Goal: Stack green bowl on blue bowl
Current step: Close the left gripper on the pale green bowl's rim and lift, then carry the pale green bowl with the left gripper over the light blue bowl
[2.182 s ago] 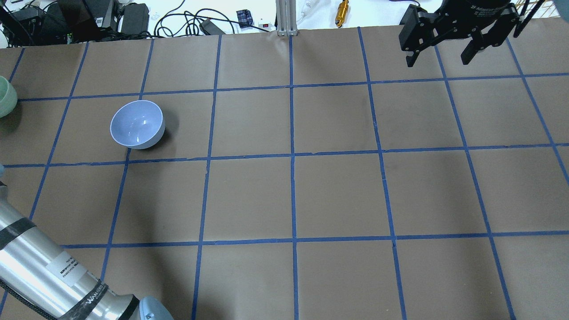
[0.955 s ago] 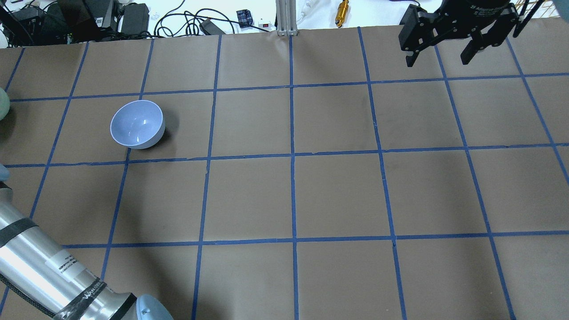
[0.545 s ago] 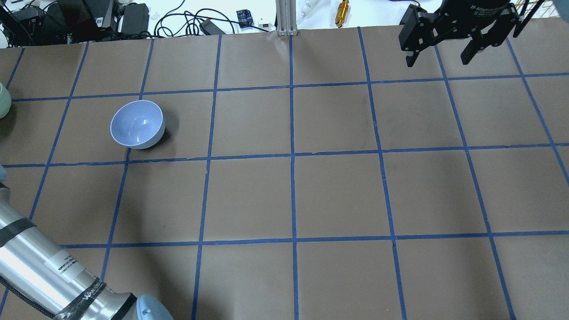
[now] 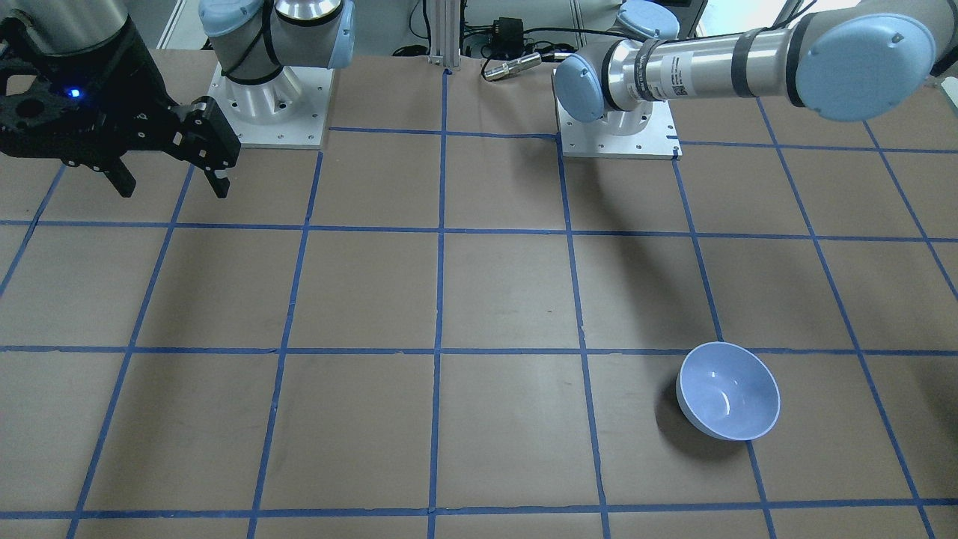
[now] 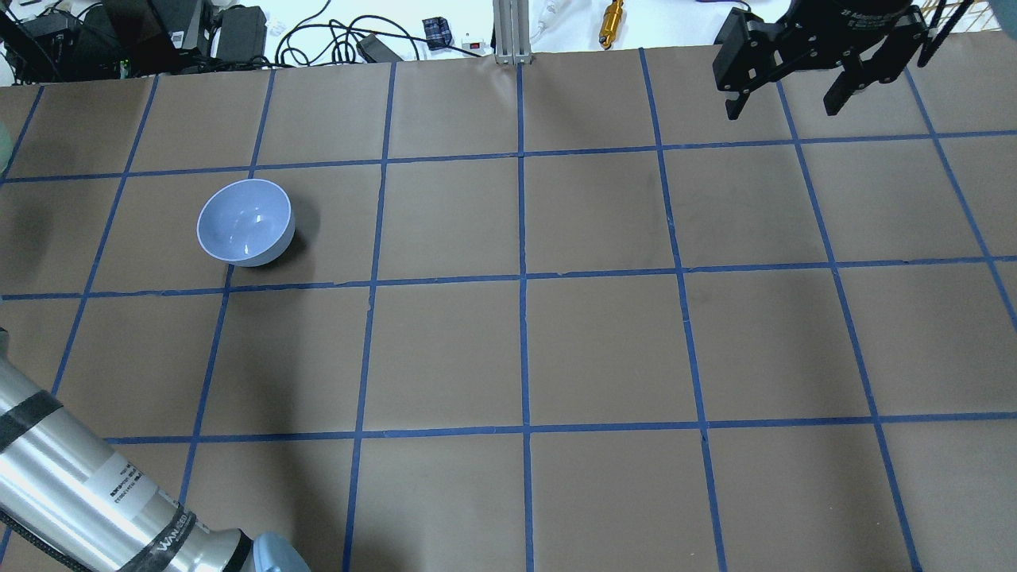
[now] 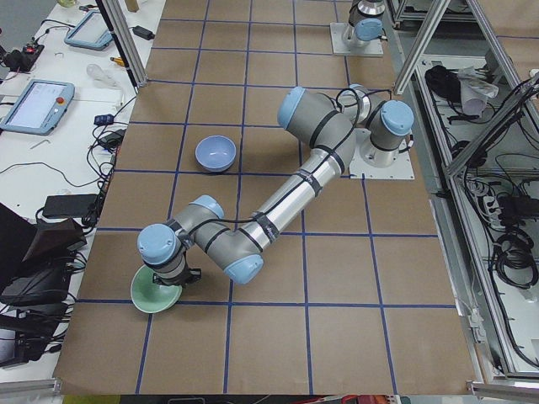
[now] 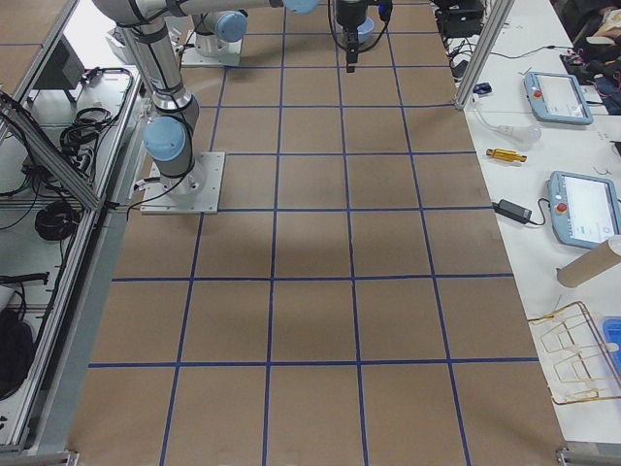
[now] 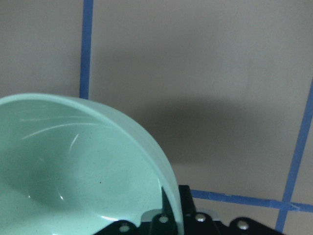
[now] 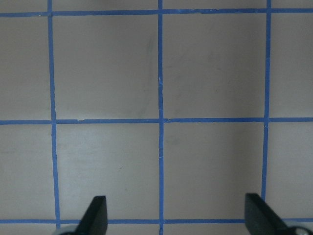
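Front-facing view: the blue bowl stands upright on the table. The right gripper hangs with its fingers spread. Overhead view: the green bowl falls outside the frame. Exterior left view: the left gripper covers part of the green bowl, well apart from the blue bowl. Left wrist view: the fingers pinch its rim and are mostly cut off.

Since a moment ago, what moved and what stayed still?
The green bowl, gripped at its rim by the left claw, was carried further to the robot's left, out past the overhead view's left edge and away from the blue bowl. The blue bowl and the open right claw stayed put.
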Robot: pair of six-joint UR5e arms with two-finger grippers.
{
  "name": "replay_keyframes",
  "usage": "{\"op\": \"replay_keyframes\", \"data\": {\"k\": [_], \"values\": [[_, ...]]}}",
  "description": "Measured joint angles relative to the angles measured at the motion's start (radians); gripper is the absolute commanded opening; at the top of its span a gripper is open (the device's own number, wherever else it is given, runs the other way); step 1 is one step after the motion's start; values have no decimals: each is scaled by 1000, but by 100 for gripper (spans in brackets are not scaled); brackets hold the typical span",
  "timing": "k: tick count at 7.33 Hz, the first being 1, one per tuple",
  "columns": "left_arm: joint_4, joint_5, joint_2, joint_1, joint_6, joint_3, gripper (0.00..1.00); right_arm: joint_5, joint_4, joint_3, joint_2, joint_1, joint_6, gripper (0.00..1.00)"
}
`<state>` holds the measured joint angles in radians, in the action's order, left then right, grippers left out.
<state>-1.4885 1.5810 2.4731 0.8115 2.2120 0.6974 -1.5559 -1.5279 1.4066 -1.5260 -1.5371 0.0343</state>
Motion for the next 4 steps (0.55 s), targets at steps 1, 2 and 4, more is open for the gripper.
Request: {"op": "replay_keyframes", "data": {"k": [1, 2, 4], "values": [[-31, 5, -68, 32, -41, 59, 0, 0, 0, 0, 0, 0, 0, 100], [-50, 6, -144, 62, -88, 139, 0, 0, 0, 0, 1, 0, 0, 100], [-55, 5, -301, 140, -199, 329, 0, 0, 0, 0, 0, 0, -1, 100]]}}
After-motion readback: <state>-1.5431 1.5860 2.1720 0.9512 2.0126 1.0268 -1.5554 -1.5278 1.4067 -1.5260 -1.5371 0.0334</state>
